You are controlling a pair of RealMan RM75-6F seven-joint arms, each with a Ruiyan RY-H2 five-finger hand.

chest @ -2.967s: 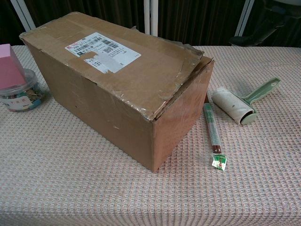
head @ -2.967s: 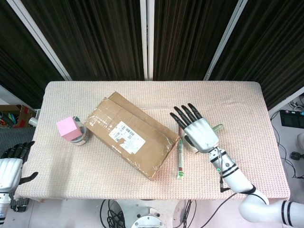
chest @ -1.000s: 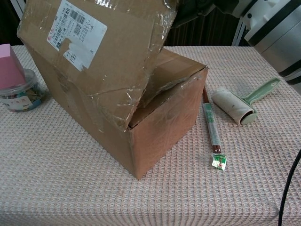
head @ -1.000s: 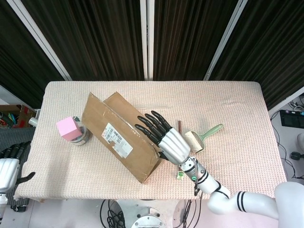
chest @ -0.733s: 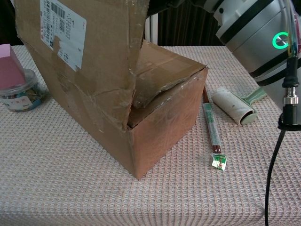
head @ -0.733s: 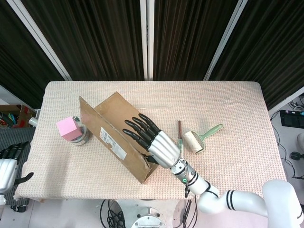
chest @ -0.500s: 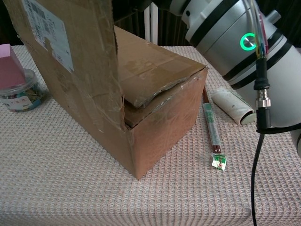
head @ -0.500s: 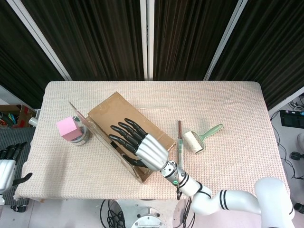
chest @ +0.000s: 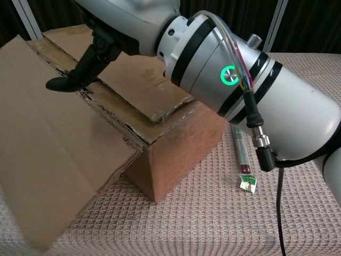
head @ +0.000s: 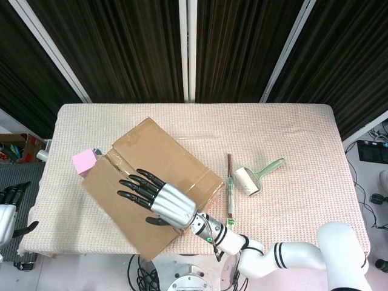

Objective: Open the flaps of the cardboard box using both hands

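We see the brown cardboard box [head: 173,160] lying slantwise on the beige woven table cover [head: 291,133], left of centre. Its large near flap [head: 124,206] is folded out and down toward the table's front edge, its plain inner face up. The far flap [chest: 114,80] lies flat over the top of the box, so the inside is hidden and we cannot tell what the box holds (only a corrugated edge shows along the seam).

Our right hand [head: 151,197] hovers over the opened flap, fingers straight and spread apart, gripping nothing; in the chest view its forearm fills the frame, a dark fingertip [chest: 64,84] close to the fold line. Our left hand [head: 9,209] is at the far left edge, off the table, well apart from the box; its fingers are loosely apart and empty.

A pink cube [head: 83,161] peeks out beside the box's left corner. To the right of the box lie a slim brown-and-green wrapped stick [head: 230,188] and a white lint roller with a pale green handle [head: 254,176].
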